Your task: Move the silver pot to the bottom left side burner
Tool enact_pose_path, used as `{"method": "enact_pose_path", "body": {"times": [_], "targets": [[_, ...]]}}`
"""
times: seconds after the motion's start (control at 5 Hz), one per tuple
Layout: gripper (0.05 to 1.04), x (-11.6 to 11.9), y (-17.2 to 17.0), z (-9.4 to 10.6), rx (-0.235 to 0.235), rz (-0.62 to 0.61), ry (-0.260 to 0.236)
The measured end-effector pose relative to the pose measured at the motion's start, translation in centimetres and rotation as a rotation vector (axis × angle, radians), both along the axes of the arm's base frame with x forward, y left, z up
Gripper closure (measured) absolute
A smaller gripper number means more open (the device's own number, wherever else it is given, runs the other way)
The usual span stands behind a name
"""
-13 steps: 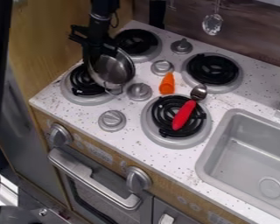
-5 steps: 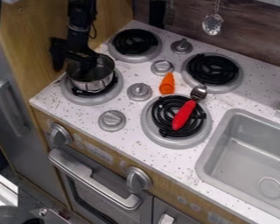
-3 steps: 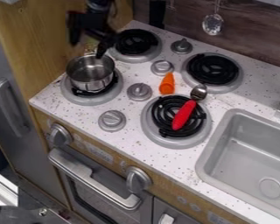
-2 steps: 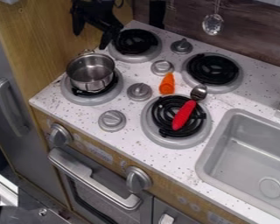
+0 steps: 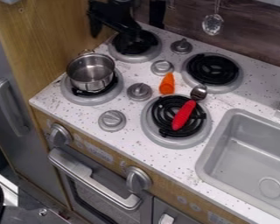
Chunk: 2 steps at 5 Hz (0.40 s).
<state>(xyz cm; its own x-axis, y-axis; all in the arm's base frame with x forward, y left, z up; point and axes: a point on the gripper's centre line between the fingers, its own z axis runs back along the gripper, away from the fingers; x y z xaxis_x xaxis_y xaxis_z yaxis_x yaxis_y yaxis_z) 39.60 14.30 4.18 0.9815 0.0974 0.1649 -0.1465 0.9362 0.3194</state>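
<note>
Clock directions are being taken from the middle of the camera view. 1 silver pot (image 5: pixel 91 72) is being carried upright by the burner (image 5: pixel 70 95) at 10 o'clock, its opening being turned upward. The pot's round body is being given a long axis only by its handle line, which is being run roughly from 12 to 6 o'clock; the loop handle at the far rim is being pointed near 12.

4 burners are being counted, the other 3 being placed at 12, 2 and 4 o'clock. Across the 4 o'clock coil, 1 red-handled spoon (image 5: pixel 184 115) is being supported, its bowl being aimed at 1 o'clock. 1 orange carrot (image 5: pixel 167 83) is being seen at 1 o'clock. 4 countertop knobs (image 5: pixel 112 120), 2 larger front knobs (image 5: pixel 138 179) and 1 sink (image 5: pixel 215 142) are also being counted.

1 black gripper (image 5: pixel 114 37) is being held between 11 and 12 o'clock, its 2 fingers being spread apart.
</note>
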Motion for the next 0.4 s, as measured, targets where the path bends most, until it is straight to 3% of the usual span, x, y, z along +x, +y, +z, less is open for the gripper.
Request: {"method": "enact_pose_path", "body": {"times": [0.2,0.4], "targets": [[0.084,0.3,-2.2,-0.5,-0.056,-0.03,0.003],[0.084,0.6,-4.2,-0.6,-0.072,-0.07,0.011]]}}
